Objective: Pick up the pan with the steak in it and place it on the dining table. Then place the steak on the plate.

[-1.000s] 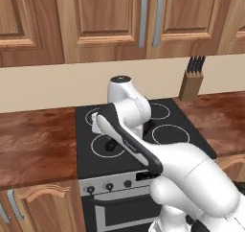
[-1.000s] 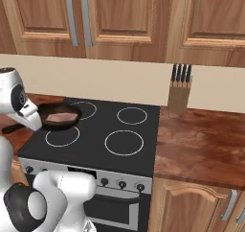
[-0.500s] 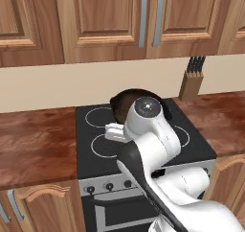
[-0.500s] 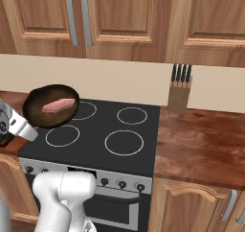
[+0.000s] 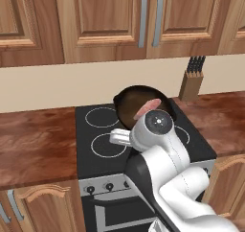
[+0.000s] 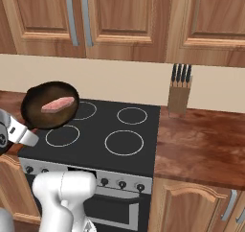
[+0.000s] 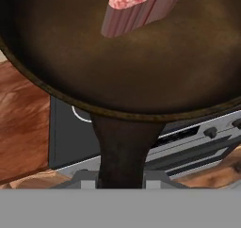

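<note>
One pan point(image 6: 49, 105) raised over stove point(image 6: 124, 135), handle in hand point(image 7: 121, 180), steak point(image 6: 57, 103) inside.

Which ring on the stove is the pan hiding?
The back-left burner ring: the lifted pan overlaps its left edge in the right base view. The other three rings show whole.

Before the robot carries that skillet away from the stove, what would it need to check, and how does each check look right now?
1. Handle held: ok. In the hand view the fingers are shut on the handle of the pan.
2. Pan off the stove: ok. It hangs above the stove, touching no burner.
3. Steak inside: ok. The steak lies in the pan, away from the rim.
4. Pan level: not ok. In both base views it tips, its inside facing the cameras.
5. Path past the knife block: ok. It stands far to the side.
6. Dining table and plate ready: cannot tell.
</note>
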